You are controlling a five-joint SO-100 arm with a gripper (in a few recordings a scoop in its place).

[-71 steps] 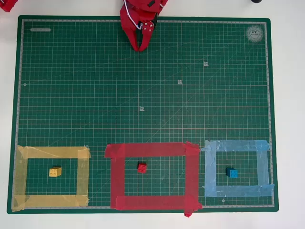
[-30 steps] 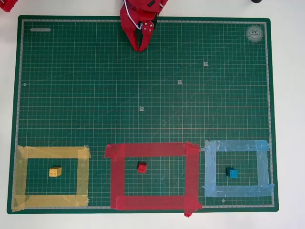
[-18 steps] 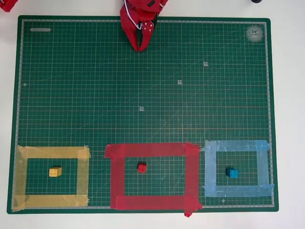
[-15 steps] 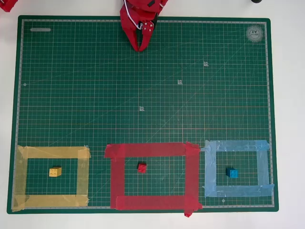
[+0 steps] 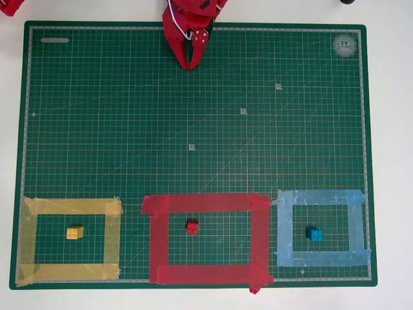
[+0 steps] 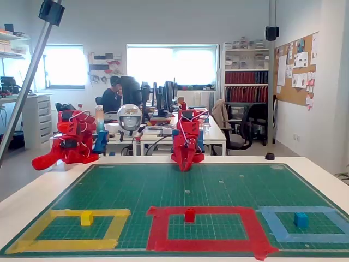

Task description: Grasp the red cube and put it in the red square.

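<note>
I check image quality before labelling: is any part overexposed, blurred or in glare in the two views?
Overhead view: even light, sharp grid on the green mat, red cube crisp with hardly any shadow. Fixed view: the back windows are blown out to white and the room behind is soft; the red square stays clear.

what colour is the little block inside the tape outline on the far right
Blue. The blue block sits inside the light blue tape outline, clearest in the overhead view.

My arm (image 6: 187, 139) is bright red printed plastic all over, with white cables looping along its upper body. Its gripper (image 5: 191, 63) has two tapering red fingers, screws near their base, and dark motor blocks between links.
</note>
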